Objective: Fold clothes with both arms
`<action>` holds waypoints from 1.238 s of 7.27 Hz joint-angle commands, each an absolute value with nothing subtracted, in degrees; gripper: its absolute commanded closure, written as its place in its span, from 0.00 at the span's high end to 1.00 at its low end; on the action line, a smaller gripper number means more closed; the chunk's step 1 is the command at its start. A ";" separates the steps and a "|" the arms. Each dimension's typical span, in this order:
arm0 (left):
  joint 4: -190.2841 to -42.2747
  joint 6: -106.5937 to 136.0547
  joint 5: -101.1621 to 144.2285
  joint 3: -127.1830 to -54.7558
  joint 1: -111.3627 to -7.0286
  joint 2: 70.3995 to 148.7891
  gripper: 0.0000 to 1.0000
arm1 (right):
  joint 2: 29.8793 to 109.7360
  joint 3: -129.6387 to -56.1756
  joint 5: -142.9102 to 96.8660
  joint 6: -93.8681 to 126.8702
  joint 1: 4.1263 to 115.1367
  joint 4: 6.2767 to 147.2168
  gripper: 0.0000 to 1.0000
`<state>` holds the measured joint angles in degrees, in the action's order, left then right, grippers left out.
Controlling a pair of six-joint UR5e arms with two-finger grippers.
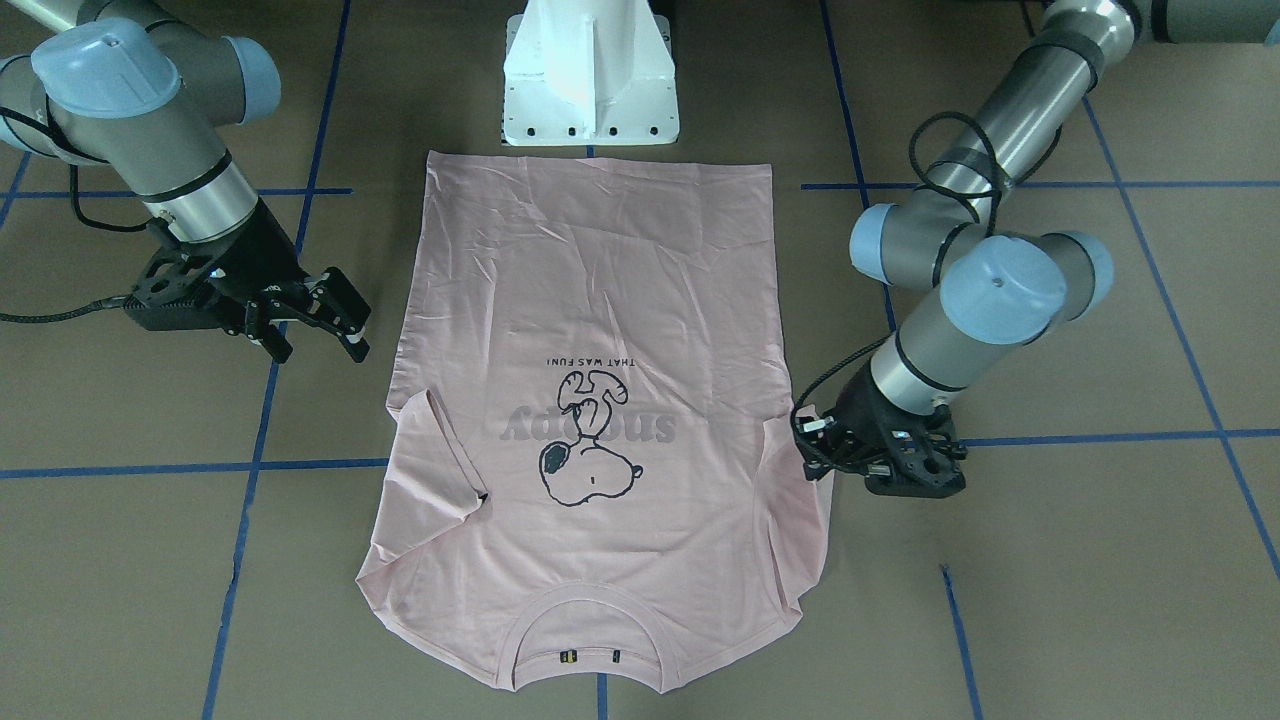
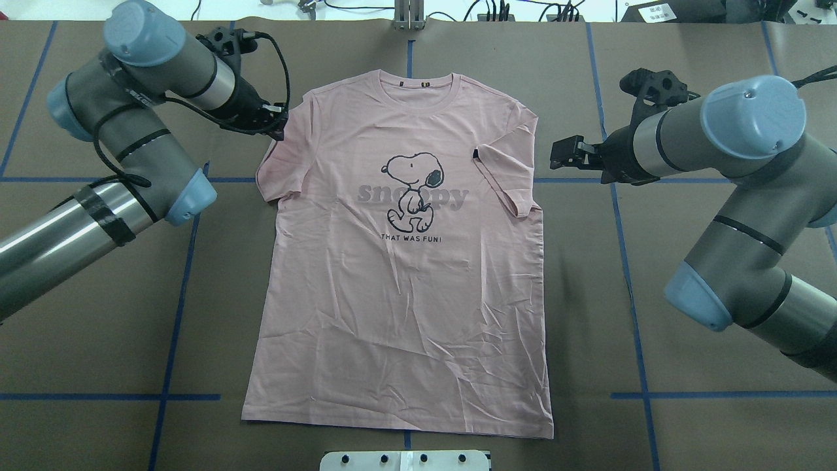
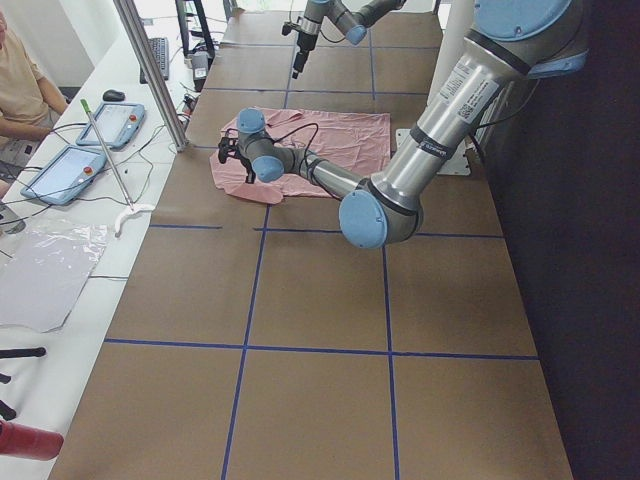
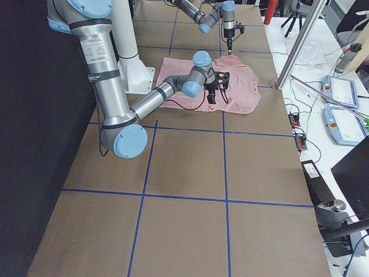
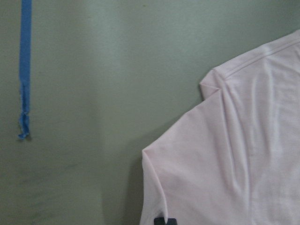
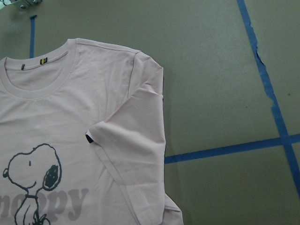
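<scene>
pink t-shirt flat on the table, print up. one sleeve folded in; the rest remains, i judge. my right claw hangs wide beside it; my left claw sits at the other sleeve, grip unclear.

Blue tape lines cross the brown table beside a white pedestal.
</scene>
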<state>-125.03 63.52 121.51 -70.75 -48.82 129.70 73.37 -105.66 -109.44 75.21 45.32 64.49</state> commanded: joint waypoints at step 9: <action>-133.60 80.14 113.64 -85.35 -41.23 125.03 0.91 | 75.38 -110.53 -106.45 87.67 36.25 63.98 1.00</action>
<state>-134.15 76.97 113.53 -74.23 -42.69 131.21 73.21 -107.39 -107.86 82.37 39.87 63.56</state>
